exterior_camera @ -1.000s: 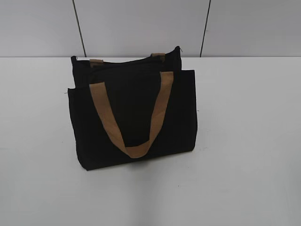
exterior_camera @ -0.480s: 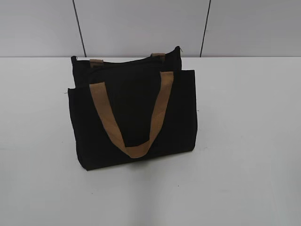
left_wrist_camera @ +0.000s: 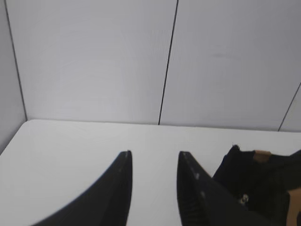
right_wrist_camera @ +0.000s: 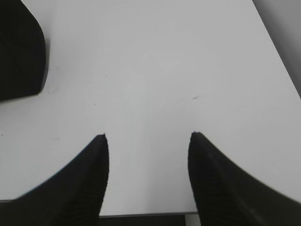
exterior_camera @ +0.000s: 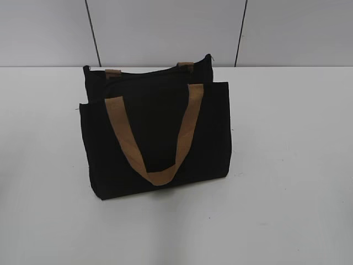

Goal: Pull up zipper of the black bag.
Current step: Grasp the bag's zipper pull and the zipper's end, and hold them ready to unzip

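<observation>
The black bag (exterior_camera: 157, 135) stands upright in the middle of the white table, with a tan strap (exterior_camera: 154, 141) hanging down its front. A corner of it also shows in the left wrist view (left_wrist_camera: 263, 181) and in the right wrist view (right_wrist_camera: 19, 52). A small silver-grey zipper pull (left_wrist_camera: 243, 199) shows on the bag's end in the left wrist view. My left gripper (left_wrist_camera: 154, 154) is open and empty, just left of the bag. My right gripper (right_wrist_camera: 148, 135) is open and empty over bare table. Neither gripper shows in the exterior view.
The white table (exterior_camera: 287, 165) runs to a grey panelled wall (exterior_camera: 165, 27) behind. The table's near edge (right_wrist_camera: 146, 213) shows in the right wrist view, and its left edge (left_wrist_camera: 11, 136) in the left wrist view.
</observation>
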Tool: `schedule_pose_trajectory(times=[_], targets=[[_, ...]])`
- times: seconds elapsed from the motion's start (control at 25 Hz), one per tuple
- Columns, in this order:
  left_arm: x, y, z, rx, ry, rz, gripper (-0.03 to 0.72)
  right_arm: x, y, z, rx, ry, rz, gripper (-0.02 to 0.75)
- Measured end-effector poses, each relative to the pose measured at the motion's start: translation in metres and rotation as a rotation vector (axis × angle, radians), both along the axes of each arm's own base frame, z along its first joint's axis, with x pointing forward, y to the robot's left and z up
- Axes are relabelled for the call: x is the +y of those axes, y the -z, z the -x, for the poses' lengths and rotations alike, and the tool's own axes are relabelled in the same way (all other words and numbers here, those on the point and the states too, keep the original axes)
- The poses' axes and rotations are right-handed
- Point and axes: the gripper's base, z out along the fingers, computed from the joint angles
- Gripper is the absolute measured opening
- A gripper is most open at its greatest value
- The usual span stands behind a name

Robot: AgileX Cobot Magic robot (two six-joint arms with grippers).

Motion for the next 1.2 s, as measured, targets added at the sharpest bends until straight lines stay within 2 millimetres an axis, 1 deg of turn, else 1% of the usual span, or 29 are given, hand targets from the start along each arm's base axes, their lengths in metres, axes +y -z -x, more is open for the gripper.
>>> schedule_pose_trajectory(times=[0.08, 0.16, 0.24, 0.32, 0.36, 0.44, 0.56, 0.68, 0.84, 1.04, 1.2], targets=[[-0.004, 0.002, -0.017, -0.05, 0.029, 0.003, 0.249, 0.0, 0.0, 0.0, 0.0, 0.0, 0.0, 0.422], [-0.009, 0.013, -0.032, -0.101, 0.063, 0.01, 0.253, 0.0, 0.0, 0.0, 0.0, 0.0, 0.0, 0.422], [-0.015, 0.032, -0.048, -0.112, 0.093, 0.02, 0.263, 0.0, 0.0, 0.0, 0.0, 0.0, 0.0, 0.422], [-0.021, 0.057, -0.058, -0.109, 0.123, 0.029, 0.29, 0.0, 0.0, 0.0, 0.0, 0.0, 0.0, 0.422], [-0.024, 0.066, -0.063, -0.115, 0.136, 0.03, 0.303, 0.0, 0.0, 0.0, 0.0, 0.0, 0.0, 0.422], [-0.029, 0.083, -0.069, -0.115, 0.164, 0.032, 0.335, 0.0, 0.0, 0.0, 0.0, 0.0, 0.0, 0.422], [-0.036, 0.104, -0.081, -0.05, 0.181, 0.03, 0.358, 0.0, 0.0, 0.0, 0.0, 0.0, 0.0, 0.422], [-0.041, 0.121, -0.096, 0.015, 0.191, 0.032, 0.363, 0.0, 0.0, 0.0, 0.0, 0.0, 0.0, 0.422], [-0.049, 0.137, -0.11, 0.054, 0.232, 0.024, 0.365, 0.0, 0.0, 0.0, 0.0, -0.001, -0.002, 0.422], [-0.059, 0.166, -0.124, 0.137, 0.292, 0.01, 0.365, 0.0, 0.0, 0.0, 0.0, -0.001, -0.002, 0.422], [-0.068, 0.19, -0.13, 0.189, 0.376, -0.016, 0.364, 0.0, 0.0, 0.0, 0.0, -0.001, -0.002, 0.422]])
